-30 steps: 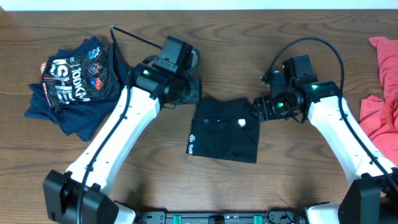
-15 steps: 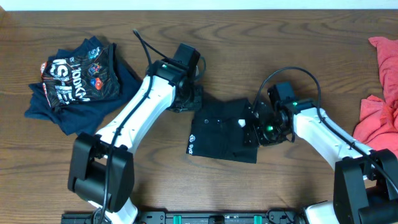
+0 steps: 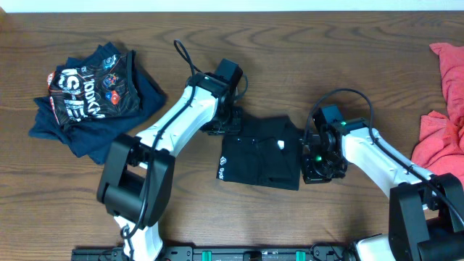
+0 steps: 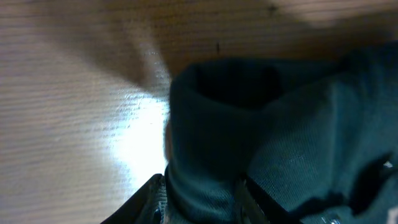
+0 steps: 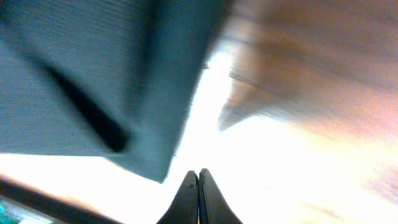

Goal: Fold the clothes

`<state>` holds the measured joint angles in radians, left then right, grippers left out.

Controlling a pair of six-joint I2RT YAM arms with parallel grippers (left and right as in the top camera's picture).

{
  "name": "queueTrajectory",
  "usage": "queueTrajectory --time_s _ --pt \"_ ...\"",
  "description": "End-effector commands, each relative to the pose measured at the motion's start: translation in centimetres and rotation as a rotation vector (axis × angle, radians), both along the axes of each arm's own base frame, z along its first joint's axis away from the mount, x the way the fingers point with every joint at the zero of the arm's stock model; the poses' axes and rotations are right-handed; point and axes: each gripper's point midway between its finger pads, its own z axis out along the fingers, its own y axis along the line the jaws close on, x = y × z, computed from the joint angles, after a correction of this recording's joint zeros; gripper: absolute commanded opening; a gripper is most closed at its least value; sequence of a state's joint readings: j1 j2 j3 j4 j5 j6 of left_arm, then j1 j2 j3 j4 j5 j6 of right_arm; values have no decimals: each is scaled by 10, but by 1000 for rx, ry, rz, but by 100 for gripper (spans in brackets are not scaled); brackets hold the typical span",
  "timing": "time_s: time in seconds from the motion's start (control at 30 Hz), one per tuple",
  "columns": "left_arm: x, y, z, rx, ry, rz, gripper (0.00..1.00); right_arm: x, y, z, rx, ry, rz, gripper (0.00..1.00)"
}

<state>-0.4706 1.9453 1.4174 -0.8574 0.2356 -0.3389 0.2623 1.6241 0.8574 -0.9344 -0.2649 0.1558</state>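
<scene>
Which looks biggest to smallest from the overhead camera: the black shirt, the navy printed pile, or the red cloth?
1. Navy printed pile: clearly the largest.
2-3. Black shirt and red cloth: not ranked. What shows of each looks about alike, and the red cloth runs off the picture's right edge.

Black T-shirt (image 3: 261, 156): small white logo (image 3: 225, 164) with a short word beside it was too small to read. White neck label (image 3: 281, 144) was illegible. Printed navy garment (image 3: 87, 94) carried large white lettering, crumpled and unreadable.
</scene>
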Motion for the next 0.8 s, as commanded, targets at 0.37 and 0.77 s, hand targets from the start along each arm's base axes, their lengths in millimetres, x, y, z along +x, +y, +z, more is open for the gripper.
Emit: queueTrajectory --time_s 0.37,0.77 --pt "-8 6 -25 48 64 -17 38 27 45 25 322 -78 22 32" --pt "-9 7 -25 50 68 -16 38 43 39 6 286 -164 50 50"
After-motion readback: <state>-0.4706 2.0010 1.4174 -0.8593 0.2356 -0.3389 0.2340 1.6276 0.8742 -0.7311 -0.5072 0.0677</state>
